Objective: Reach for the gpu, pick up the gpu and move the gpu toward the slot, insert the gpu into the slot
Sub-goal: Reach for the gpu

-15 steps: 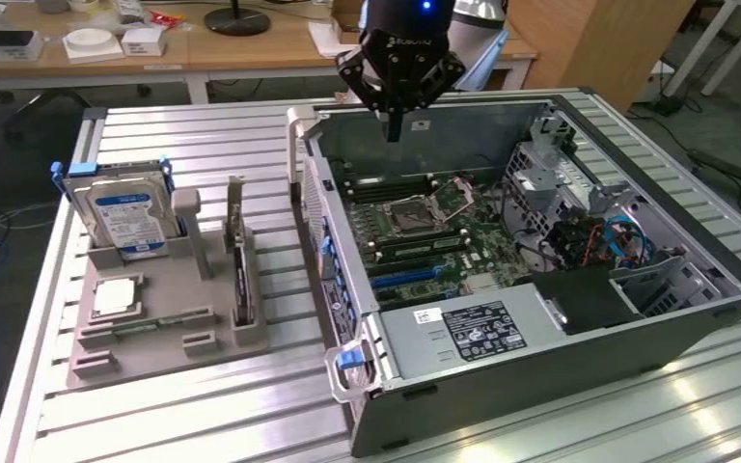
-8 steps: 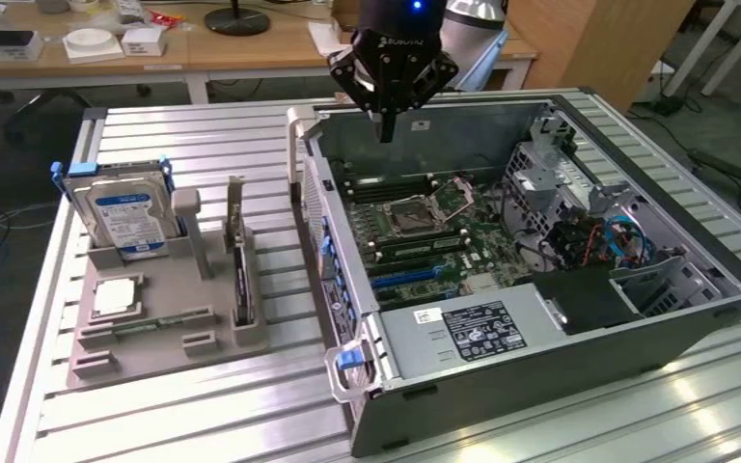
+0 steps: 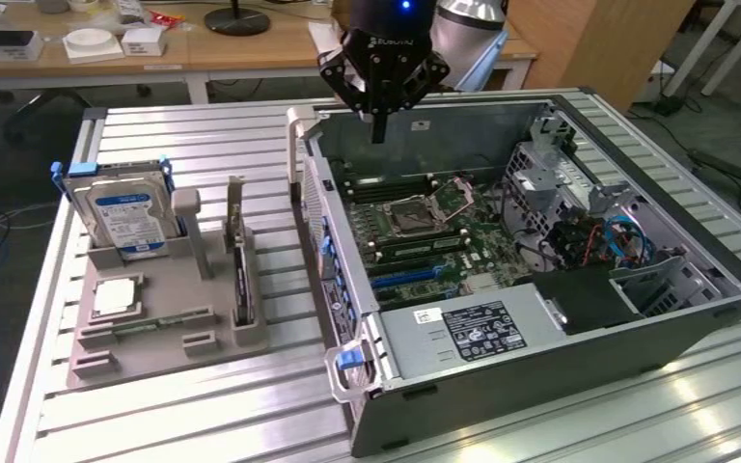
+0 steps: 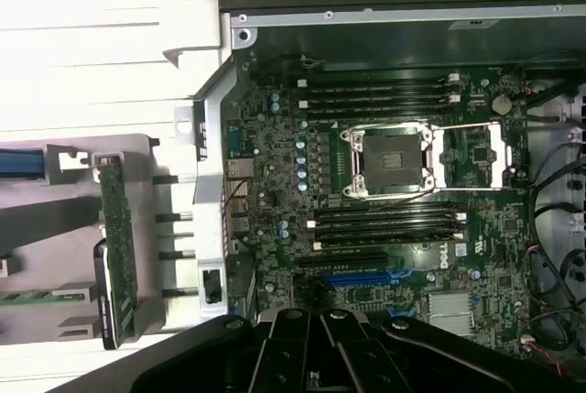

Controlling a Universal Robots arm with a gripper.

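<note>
The gpu (image 3: 238, 262) is a thin dark card with a silver bracket, standing on edge in a grey holder (image 3: 211, 289) on the exterior view's left of the open computer case (image 3: 628, 338). In the wrist view the gpu (image 4: 118, 246) shows as a narrow green edge beside the case wall. The blue slot (image 3: 409, 276) lies on the motherboard, and the wrist view shows this slot (image 4: 364, 278) near the gripper's body. My gripper (image 3: 378, 130) hangs above the far end of the case, shut and holding nothing, well apart from the gpu. Its black fingers (image 4: 341, 331) meet over the board.
A silver hard drive (image 3: 126, 214) with a blue-white label stands in the holder's far corner. A small chip (image 3: 116, 297) and a green memory stick (image 3: 151, 324) lie in the holder. The case's raised side wall (image 3: 309, 207) stands between gpu and motherboard. Wooden desks (image 3: 216, 48) lie behind.
</note>
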